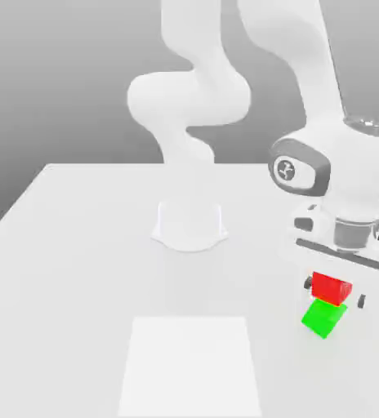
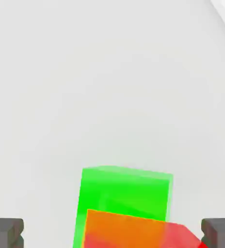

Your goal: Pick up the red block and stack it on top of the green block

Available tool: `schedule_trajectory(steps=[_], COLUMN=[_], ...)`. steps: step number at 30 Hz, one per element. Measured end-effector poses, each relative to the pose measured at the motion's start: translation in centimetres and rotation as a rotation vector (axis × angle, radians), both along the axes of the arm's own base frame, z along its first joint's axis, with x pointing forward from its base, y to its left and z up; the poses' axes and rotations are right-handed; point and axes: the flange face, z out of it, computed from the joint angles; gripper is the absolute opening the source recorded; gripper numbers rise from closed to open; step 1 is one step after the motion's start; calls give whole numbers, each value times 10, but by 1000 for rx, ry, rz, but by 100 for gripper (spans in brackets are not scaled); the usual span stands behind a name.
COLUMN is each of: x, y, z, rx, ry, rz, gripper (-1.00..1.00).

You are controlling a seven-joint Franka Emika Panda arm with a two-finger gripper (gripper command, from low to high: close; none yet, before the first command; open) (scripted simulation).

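Exterior view: open gripper (image 1: 335,292) straddles the red block above the green one

The gripper is open, its two fingers standing on either side of the red block (image 1: 331,288) with a gap to each in the exterior view. The hand view also has the fingers spread wide, the red block between them and nearer one than the other.

The red block sits over the green block (image 1: 324,317), toward the exterior view's right on the tabletop (image 1: 78,269) and well forward of its far edge. The two blocks overlap in both views and are turned differently; the red one sits off-centre, and I cannot tell whether it rests squarely. The green block is the lower of the two.

Above them the white arm (image 1: 327,98) reaches over from its base (image 1: 189,224), which stands nearer the tabletop's far edge. A pale square panel (image 1: 189,367) lies in front of the base, to the exterior view's left of the blocks.
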Motion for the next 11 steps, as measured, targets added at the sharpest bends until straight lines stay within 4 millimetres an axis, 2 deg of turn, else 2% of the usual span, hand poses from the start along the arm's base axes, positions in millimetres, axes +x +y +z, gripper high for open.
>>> schedule_trajectory(steps=[11], x=[5], y=[0], z=[39], rx=[-15], ry=[-4], rz=[-5], gripper=[100])
